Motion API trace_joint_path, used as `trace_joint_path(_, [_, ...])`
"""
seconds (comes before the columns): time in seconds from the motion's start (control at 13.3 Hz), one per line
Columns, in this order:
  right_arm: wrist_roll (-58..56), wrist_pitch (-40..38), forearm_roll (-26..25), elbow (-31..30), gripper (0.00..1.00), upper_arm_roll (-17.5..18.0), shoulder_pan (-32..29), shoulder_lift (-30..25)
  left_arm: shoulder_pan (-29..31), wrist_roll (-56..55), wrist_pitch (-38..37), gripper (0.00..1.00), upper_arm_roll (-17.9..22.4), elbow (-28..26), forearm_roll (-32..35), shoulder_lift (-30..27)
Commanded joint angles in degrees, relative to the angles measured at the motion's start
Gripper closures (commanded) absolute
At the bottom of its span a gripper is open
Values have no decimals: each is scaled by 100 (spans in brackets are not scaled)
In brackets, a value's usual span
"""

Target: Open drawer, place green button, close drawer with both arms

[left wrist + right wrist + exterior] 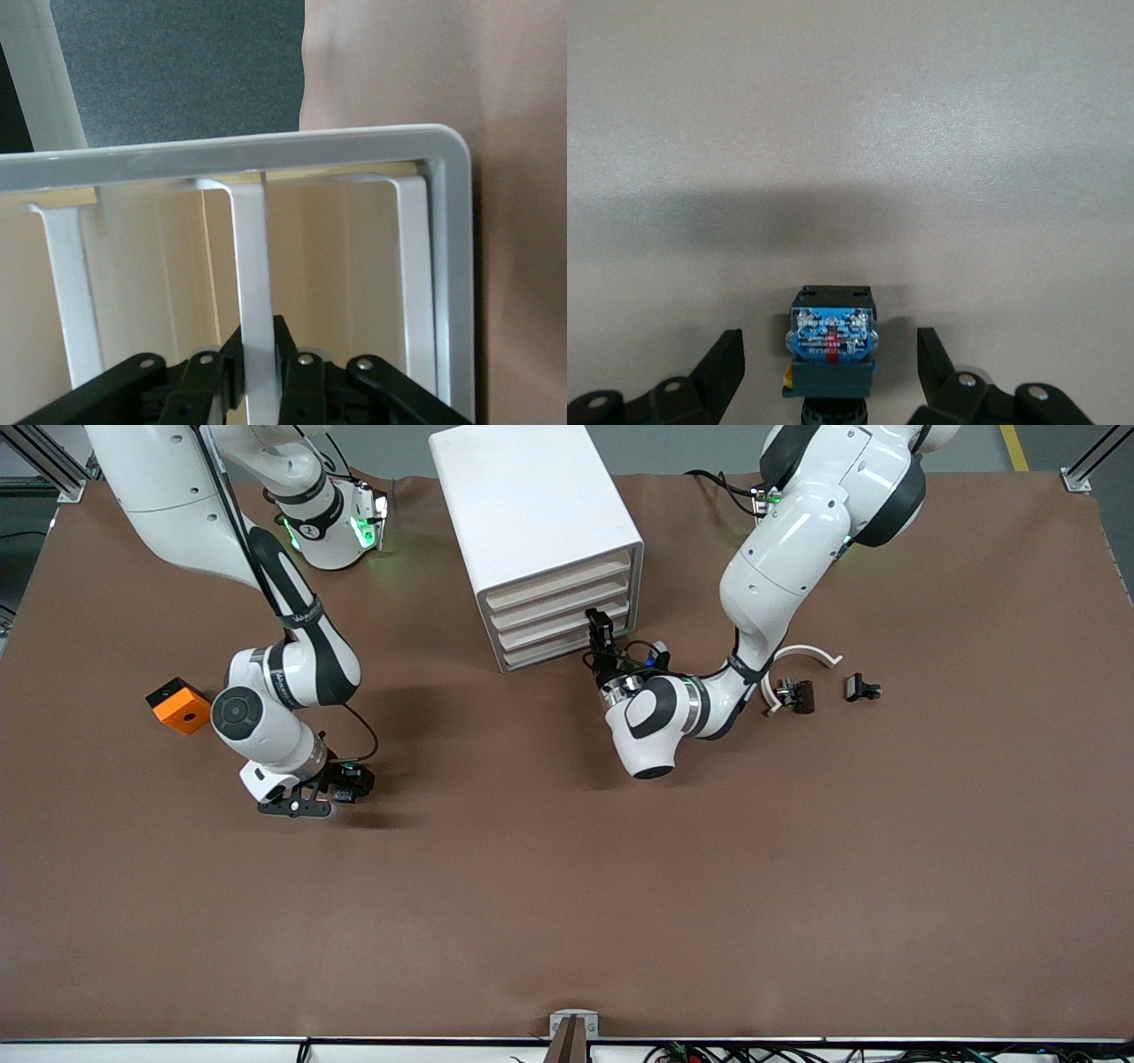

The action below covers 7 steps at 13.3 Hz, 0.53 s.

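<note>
**Left hand pinched on a drawer lip, right hand straddling the button**

The white boxy four-drawer cabinet (540, 540) stands toward my bases, all its drawers looking closed. My left hand (601, 631) is at its front, fingers shut tight on the thin white lip (252, 292) of one beige-fronted tray drawer (567, 618); the pull runs straight out from the cabinet face. Which drawer of the four, I cannot tell for sure.

My right hand (301, 808) sits low over the brown surface (567, 886), nearer the front camera than the orange cube (180, 705). Its fingers (722, 365) stand apart, one on each side of the small black-bodied button part (831, 341) with a blue end, not yet touching it. The green cap is hidden from me.
</note>
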Motion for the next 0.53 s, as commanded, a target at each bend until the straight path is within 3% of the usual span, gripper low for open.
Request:
trace_joint_path(0.0, [112, 36, -83, 22, 34, -40, 57, 1, 194, 60, -27, 92, 39, 93, -97, 13])
trace_joint_path(0.15, [112, 36, -83, 14, 40, -40, 57, 1, 396, 60, 69, 92, 39, 102, -149, 13])
trace_joint_path(0.22, [121, 36, -83, 14, 50, -40, 57, 1, 475, 60, 96, 92, 39, 137, -167, 13])
trace_joint_path(0.38, [130, 18, -75, 5, 92, -40, 57, -8, 634, 69, 157, 92, 39, 173, -210, 13])
trace_joint_path(0.45, [243, 18, -75, 5, 100, -40, 57, -8, 713, 78, 193, 92, 39, 173, -254, 21])
